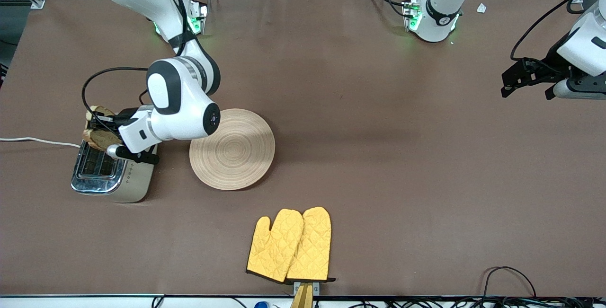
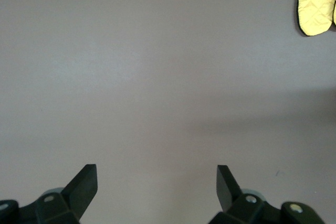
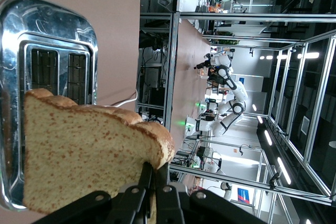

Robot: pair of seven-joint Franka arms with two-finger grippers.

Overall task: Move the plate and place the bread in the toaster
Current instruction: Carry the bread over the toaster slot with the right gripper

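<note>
My right gripper [image 1: 97, 130] is shut on the bread [image 1: 98, 134], a light brown speckled slice with a darker crust, and holds it over the toaster [image 1: 110, 173]. In the right wrist view the bread [image 3: 84, 153] is pinched at its edge by my right gripper [image 3: 155, 174], with the toaster's chrome top and two slots [image 3: 50, 72] below it. The round beige plate [image 1: 232, 149] lies beside the toaster, toward the left arm's end. My left gripper [image 1: 528, 81] is open and empty, waiting over bare table at the left arm's end, and also shows in the left wrist view [image 2: 156, 179].
A pair of yellow oven mitts [image 1: 291, 245] lies nearer the front camera than the plate, also in the left wrist view [image 2: 316, 1]. The toaster's white cord [image 1: 38, 141] runs off the table's edge at the right arm's end.
</note>
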